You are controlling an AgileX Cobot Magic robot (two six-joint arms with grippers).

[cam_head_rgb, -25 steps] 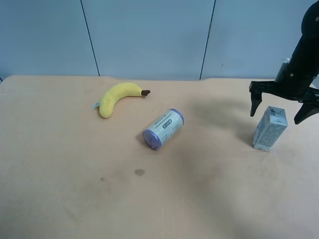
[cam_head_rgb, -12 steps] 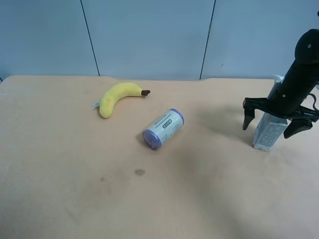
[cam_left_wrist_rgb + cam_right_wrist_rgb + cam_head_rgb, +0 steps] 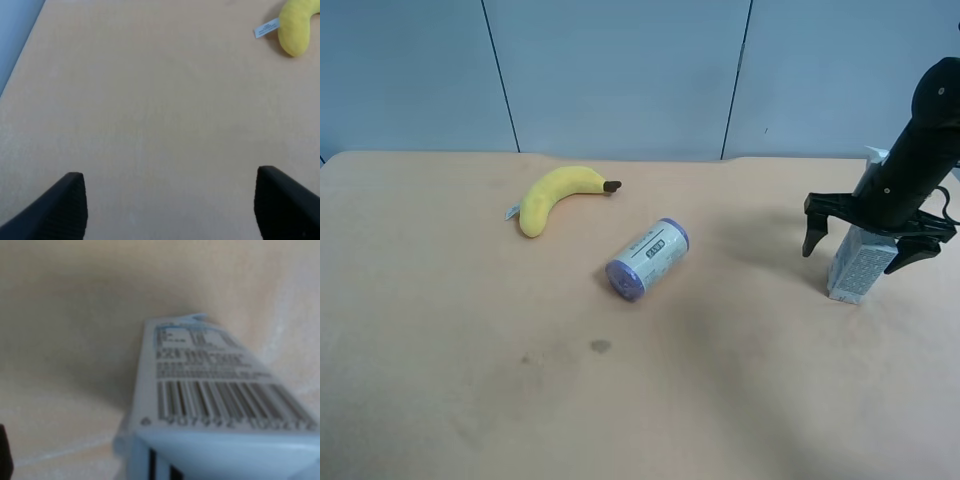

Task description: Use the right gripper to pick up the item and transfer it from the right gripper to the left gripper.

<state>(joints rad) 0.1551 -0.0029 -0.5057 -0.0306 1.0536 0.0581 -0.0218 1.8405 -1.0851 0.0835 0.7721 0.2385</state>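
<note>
Carton (image 3: 856, 270): stands upright on the bench (image 3: 620, 400).
My right hand (image 3: 854, 256): wide open, one finger on each side of the carton, so I can squeeze it.
My left hand (image 3: 175, 210): open and empty, ready to take it.

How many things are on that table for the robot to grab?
3: a banana near the back, a purple-ended can on its side in the middle, and a carton standing at the high view's right, inside the open right claw.

Barcoded carton (image 3: 210, 390), close, against tan tabletop (image 3: 65, 315)
</note>
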